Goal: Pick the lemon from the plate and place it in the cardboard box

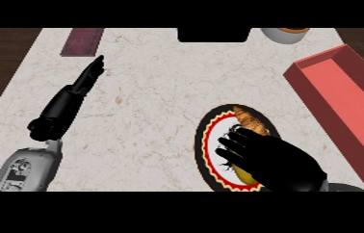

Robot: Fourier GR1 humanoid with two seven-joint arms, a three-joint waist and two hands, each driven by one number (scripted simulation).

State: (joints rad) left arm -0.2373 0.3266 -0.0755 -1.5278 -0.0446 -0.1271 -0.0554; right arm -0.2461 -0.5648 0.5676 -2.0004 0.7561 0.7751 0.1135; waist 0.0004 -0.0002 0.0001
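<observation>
A pale marbled table [156, 97] is spread below, with the plate [207, 145] taken as landmark. Over the plate the right hand [274, 162] is lowered, its fingers stretched out above the lemon [245, 175], of which only a yellow sliver is seen; a croissant [250, 120] is left at the plate's far rim. Right of the plate the red-sided box [331, 90] is waiting. Far left of the plate the left hand [89, 75] is kept straight-fingered, out of the way.

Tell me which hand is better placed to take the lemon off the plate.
The right hand. It is already over the plate, its fingers stretched out above the lemon, with the box on that same side. The left hand rests open, far across the counter.
</observation>
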